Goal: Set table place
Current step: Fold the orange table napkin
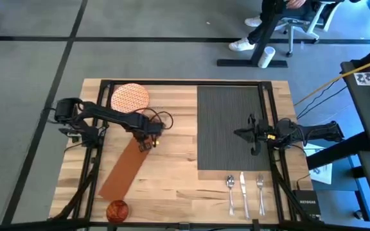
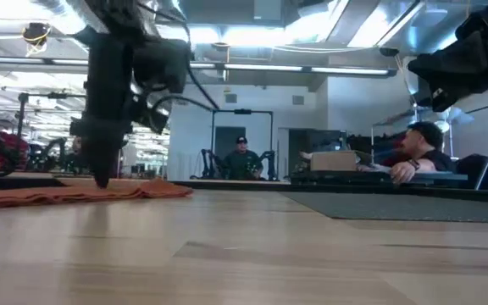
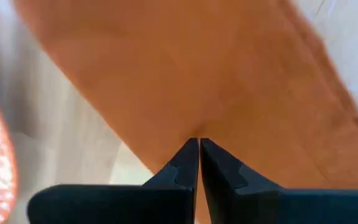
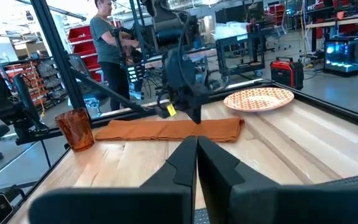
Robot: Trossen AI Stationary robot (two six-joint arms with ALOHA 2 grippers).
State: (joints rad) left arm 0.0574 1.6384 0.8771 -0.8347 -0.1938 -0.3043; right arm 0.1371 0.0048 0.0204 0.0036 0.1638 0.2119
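High view findings, recorded left to right across the table (image 1: 172, 186): the orange cup (image 1: 117, 210) is noted at about 7 o'clock, near the front edge. The brown napkin (image 1: 124, 170) is laid diagonally, running from beside the cup up toward the table's middle. The patterned plate (image 1: 130, 97) is seated at about 11 o'clock, near the back rail. The left gripper (image 1: 145, 143) is positioned over the napkin's upper end; in the left wrist view its fingers (image 3: 185, 163) are seen pressed together with their tips on the cloth, though a pinched fold cannot be confirmed. The grey placemat (image 1: 227, 125) is spread flat at about 2 o'clock. The spoon (image 1: 230, 192), knife (image 1: 243, 191) and fork (image 1: 261, 191) are lined up at 5 o'clock, just below the placemat. The right gripper (image 1: 252, 135) is held above the placemat's right edge, its fingers brought together and empty.
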